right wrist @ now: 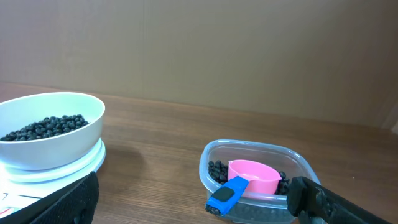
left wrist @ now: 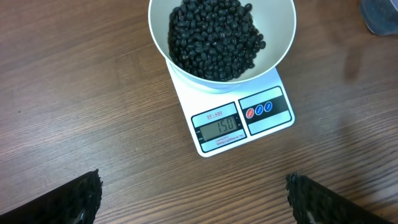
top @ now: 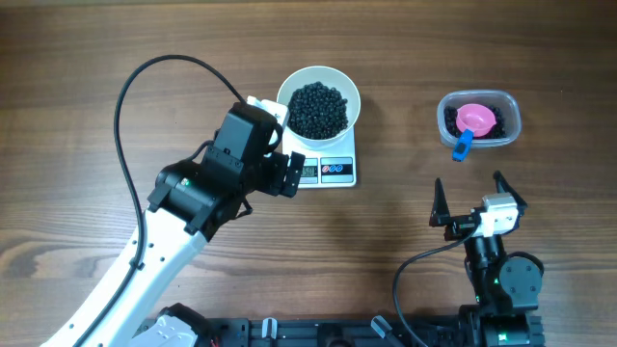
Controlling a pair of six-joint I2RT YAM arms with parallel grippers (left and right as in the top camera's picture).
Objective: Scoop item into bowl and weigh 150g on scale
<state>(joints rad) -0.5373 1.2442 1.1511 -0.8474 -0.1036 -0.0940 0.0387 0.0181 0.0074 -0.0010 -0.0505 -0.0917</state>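
Weighing stage, reading at target. The bowl (left wrist: 281, 36) sits centred on the scale (left wrist: 183, 93), heaped with beans (left wrist: 214, 34); the display (left wrist: 217, 127) appears to read 150, so the portion is judged complete and the step in hand is confirmation, not further scooping. The left gripper (left wrist: 196, 202) hovers just in front of the scale, jaws spread wide and holding nothing; the right gripper (top: 471, 198) is likewise fully spread and empty, well apart from the scale and near the tub (top: 517, 120), where the pink scoop (top: 477, 119) rests among the leftover beans. To do this step well, keep both arms clear of the bowl and platform, since any contact would likely shift the figure; let the reading settle before accepting it, and draw the left arm away without brushing the scale's front edge.
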